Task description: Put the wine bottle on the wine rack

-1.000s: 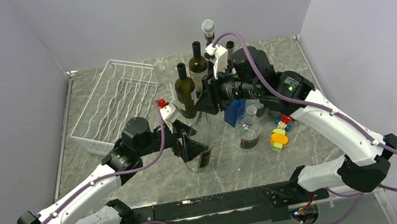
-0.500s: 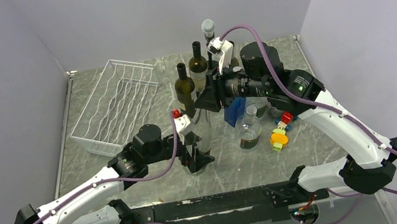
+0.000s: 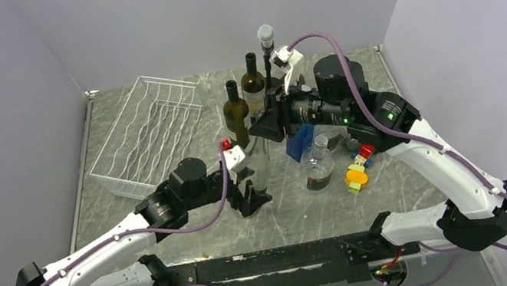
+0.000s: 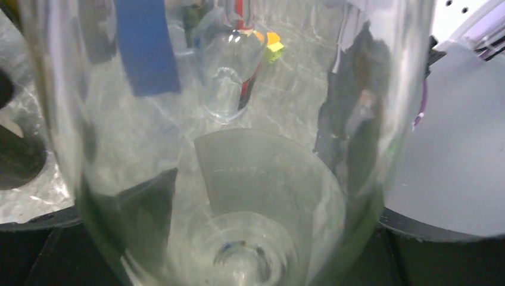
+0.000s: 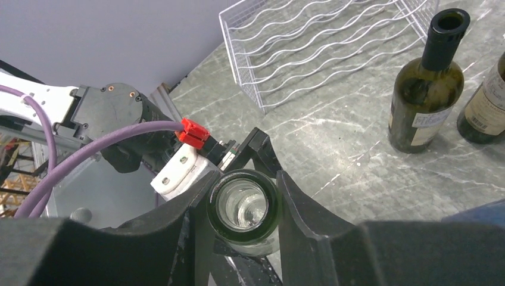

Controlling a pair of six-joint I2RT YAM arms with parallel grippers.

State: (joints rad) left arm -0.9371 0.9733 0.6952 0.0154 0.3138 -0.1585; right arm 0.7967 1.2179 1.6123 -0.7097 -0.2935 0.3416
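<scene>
A clear, greenish glass wine bottle (image 3: 260, 163) is held up off the table. My right gripper (image 3: 268, 123) is shut on its neck; in the right wrist view the two black fingers (image 5: 190, 229) press either side of the open mouth (image 5: 244, 208). My left gripper (image 3: 253, 197) is closed around the bottle's lower body, and the glass (image 4: 238, 179) fills the left wrist view. The white wire wine rack (image 3: 146, 126) lies empty at the far left, apart from both grippers, and also shows in the right wrist view (image 5: 321, 42).
Two dark green bottles (image 3: 235, 119) (image 3: 252, 85) and a taller white-topped black pole stand just behind the held bottle. A small clear bottle (image 3: 317, 167), a blue block (image 3: 301, 141) and a coloured toy (image 3: 356, 171) sit to its right.
The left gripper closed around the bottle's lower body. The bottle stands more upright. The right arm rose slightly, still on the neck.
</scene>
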